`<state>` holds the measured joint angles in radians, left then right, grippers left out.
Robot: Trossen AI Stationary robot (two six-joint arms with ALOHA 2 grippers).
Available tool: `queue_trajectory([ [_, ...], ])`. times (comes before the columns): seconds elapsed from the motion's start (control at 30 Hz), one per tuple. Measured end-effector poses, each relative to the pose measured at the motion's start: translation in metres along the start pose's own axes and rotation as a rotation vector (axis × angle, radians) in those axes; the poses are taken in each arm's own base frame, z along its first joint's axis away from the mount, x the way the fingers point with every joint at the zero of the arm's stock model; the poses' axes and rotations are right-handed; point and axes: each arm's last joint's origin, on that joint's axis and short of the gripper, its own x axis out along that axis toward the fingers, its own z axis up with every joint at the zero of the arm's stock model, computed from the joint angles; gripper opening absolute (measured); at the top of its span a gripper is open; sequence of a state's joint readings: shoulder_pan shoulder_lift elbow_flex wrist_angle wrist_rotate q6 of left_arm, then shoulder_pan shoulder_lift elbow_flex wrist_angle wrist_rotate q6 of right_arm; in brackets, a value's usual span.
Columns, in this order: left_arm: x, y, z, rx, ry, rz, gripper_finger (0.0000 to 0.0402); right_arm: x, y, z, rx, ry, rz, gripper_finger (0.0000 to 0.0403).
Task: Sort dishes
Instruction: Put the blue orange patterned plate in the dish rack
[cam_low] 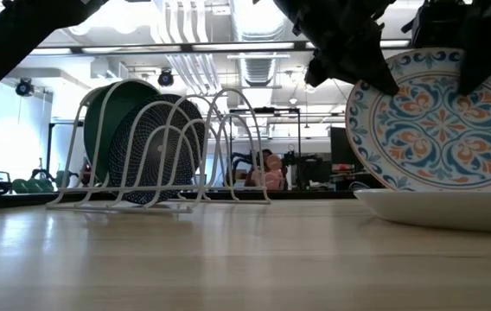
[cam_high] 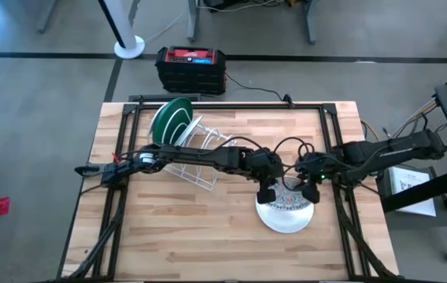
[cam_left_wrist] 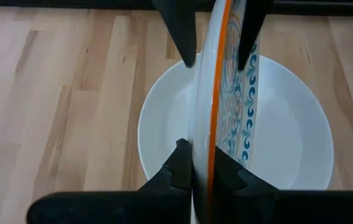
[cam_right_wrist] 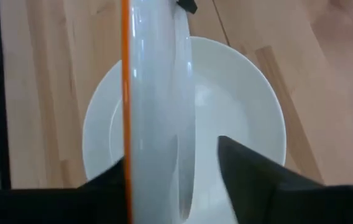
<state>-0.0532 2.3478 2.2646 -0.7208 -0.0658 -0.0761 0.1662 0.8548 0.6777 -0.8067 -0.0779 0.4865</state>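
Held plate: I see one floral plate (cam_low: 440, 121) upright over one white plate (cam_high: 285, 215) on the bench (cam_high: 168, 228).
Hands: left hand (cam_high: 266, 191) pinching its rim, right hand closing on it.
Rack: white wire rack (cam_low: 163, 147), well apart, holds one green plate (cam_high: 170, 119) and one dark plate (cam_low: 155, 149).
Beyond: black box (cam_high: 191, 69) on the floor.

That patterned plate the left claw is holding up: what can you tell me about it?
The floral plate is round and glossy like glazed ceramic, white with blue, orange and teal scrollwork and an orange rim. It stands nearly upright on edge above the plain white plate, which lies flat on the wooden table. The left claw is shut on its rim. The right claw sits farther along the same rim; it is still closing.
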Motion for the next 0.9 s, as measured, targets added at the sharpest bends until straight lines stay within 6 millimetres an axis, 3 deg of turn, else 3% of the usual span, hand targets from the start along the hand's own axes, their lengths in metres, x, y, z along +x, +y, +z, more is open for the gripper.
queue_trajectory([
  [0.17,0.0,0.001,0.001,-0.003,-0.006,0.012,0.0013,0.004,0.0,0.001,-0.02,0.002,-0.02,0.004],
  [0.2,0.0,0.001,0.001,-0.005,-0.006,0.014,0.0019,0.004,-0.001,0.001,-0.027,0.003,-0.023,0.003],
  [0.4,-0.005,-0.001,0.004,0.029,-0.027,-0.003,0.0077,0.0,-0.001,-0.001,-0.024,-0.01,-0.019,0.0031],
  [0.63,-0.033,-0.001,0.012,0.047,-0.032,-0.012,0.015,-0.005,0.001,-0.003,-0.106,-0.071,-0.075,0.0031],
  [0.9,-0.027,-0.002,0.007,0.044,-0.001,-0.031,0.0186,-0.011,0.011,-0.005,-0.185,-0.161,-0.099,0.0031],
])
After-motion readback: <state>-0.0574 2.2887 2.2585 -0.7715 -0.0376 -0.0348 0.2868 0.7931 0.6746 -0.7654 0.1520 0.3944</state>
